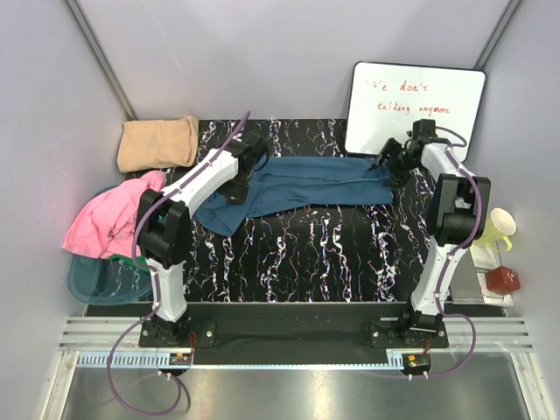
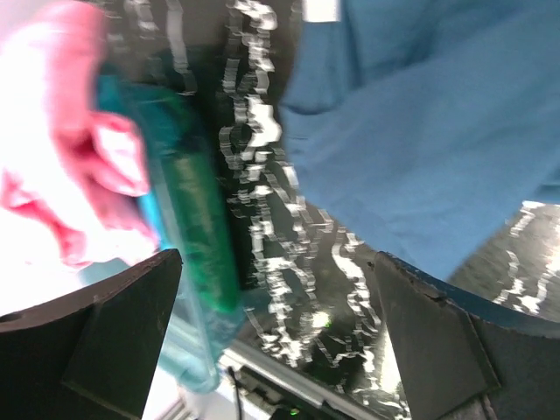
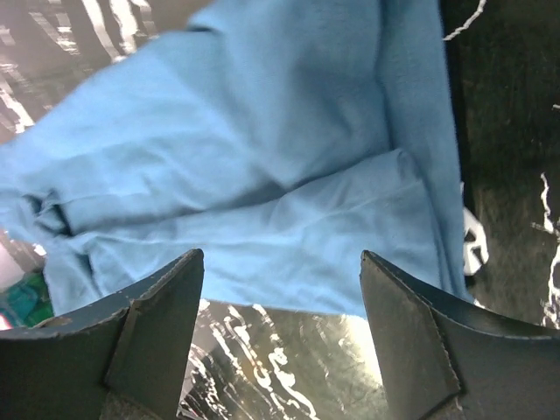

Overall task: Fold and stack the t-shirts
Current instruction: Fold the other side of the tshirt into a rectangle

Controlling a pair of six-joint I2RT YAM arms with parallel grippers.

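A dark teal-blue t-shirt [image 1: 306, 185] lies folded into a long band across the black marbled table [image 1: 324, 254]. It also fills the upper right of the left wrist view [image 2: 429, 131] and most of the right wrist view [image 3: 262, 157]. My left gripper [image 1: 254, 157] hovers over the shirt's left end, open with nothing between its fingers [image 2: 114, 332]. At the shirt's right end my right gripper [image 1: 392, 160] stands open and empty, its fingers [image 3: 157, 332] just off the cloth's edge. A tan-beige t-shirt [image 1: 157, 143] lies folded at the back left. A pink t-shirt [image 1: 109, 219] lies bunched at the left.
The pink shirt rests on a teal basket [image 1: 101, 276] with green cloth at the table's left edge. A whiteboard [image 1: 413, 109] leans at the back right. A yellow mug [image 1: 496, 229] and a red object [image 1: 503, 280] sit off the table's right side.
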